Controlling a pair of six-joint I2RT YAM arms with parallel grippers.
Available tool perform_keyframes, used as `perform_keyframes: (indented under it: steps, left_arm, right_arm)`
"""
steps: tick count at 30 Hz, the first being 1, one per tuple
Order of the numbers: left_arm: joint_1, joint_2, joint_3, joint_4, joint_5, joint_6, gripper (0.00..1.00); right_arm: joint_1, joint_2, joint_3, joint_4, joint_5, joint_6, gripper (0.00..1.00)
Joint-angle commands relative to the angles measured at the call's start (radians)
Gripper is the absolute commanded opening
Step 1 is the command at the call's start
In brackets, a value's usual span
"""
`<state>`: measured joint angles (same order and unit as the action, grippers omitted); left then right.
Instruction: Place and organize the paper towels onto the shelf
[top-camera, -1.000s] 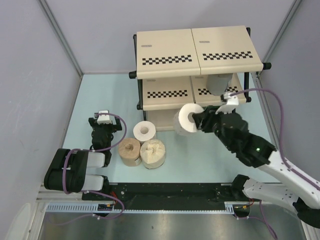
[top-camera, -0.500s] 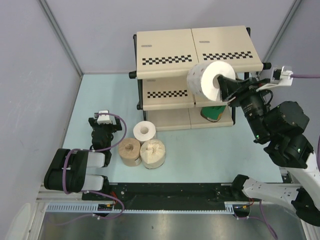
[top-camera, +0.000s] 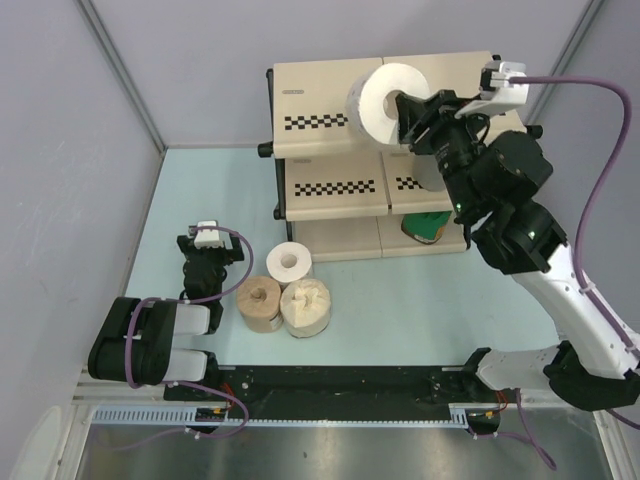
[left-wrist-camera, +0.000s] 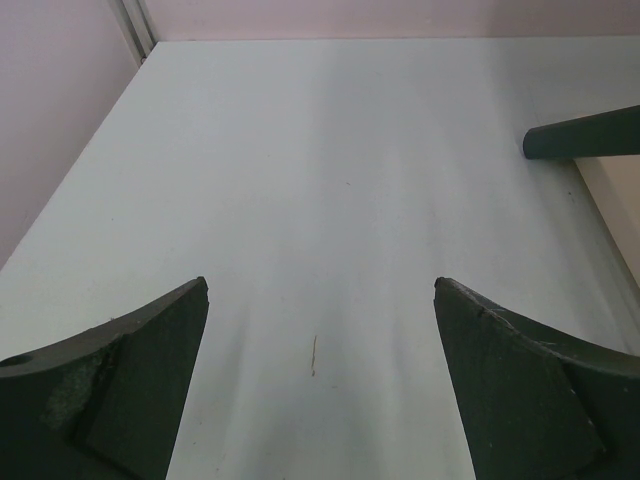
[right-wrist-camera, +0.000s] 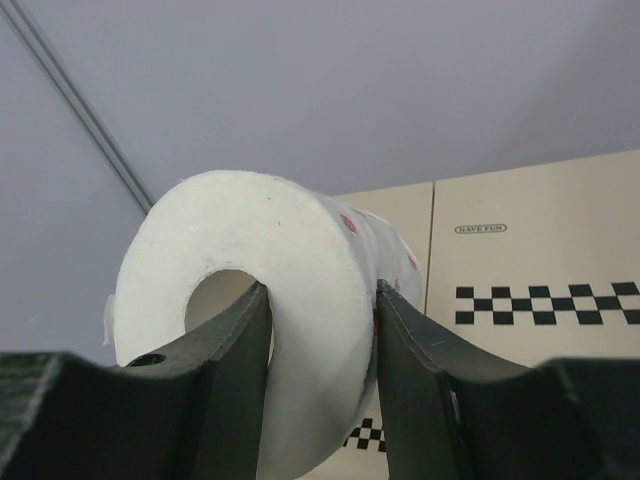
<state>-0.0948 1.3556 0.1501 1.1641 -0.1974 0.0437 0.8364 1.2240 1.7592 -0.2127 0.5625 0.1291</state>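
My right gripper (top-camera: 405, 112) (right-wrist-camera: 322, 295) is shut on the wall of a white paper towel roll with red dots (top-camera: 383, 100) (right-wrist-camera: 270, 230). One finger sits in its centre hole, the other on its outside. The roll hangs above the top tier of the shelf (top-camera: 330, 95) (right-wrist-camera: 520, 260). On the table lie a white roll (top-camera: 289, 262), a tan-brown roll (top-camera: 258, 298) and a cream roll (top-camera: 305, 305). A green roll (top-camera: 428, 225) sits on the bottom tier. My left gripper (top-camera: 207, 250) (left-wrist-camera: 320, 285) rests open and holds nothing, left of those rolls.
Grey walls close in the pale blue table on the left, back and right. A black foot of the shelf (left-wrist-camera: 580, 140) shows at the right of the left wrist view. The black rail (top-camera: 340, 385) runs along the near edge.
The right arm has raised the white dotted roll from low in front of the shelf to above the top tier. The left arm has stayed still.
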Motion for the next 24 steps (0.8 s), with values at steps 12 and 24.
perform_keyframes:
  steps: [12, 24]
  left_arm:
    - [0.004, -0.013, 0.012, 0.037, 0.021, -0.007, 1.0]
    - [0.004, -0.015, 0.012, 0.037, 0.021, -0.007, 1.0]
  right_arm:
    - [-0.201, 0.183, 0.206, 0.032, -0.22, 0.116, 0.42]
    - [-0.211, 0.195, 0.232, -0.01, -0.269, 0.127, 0.43]
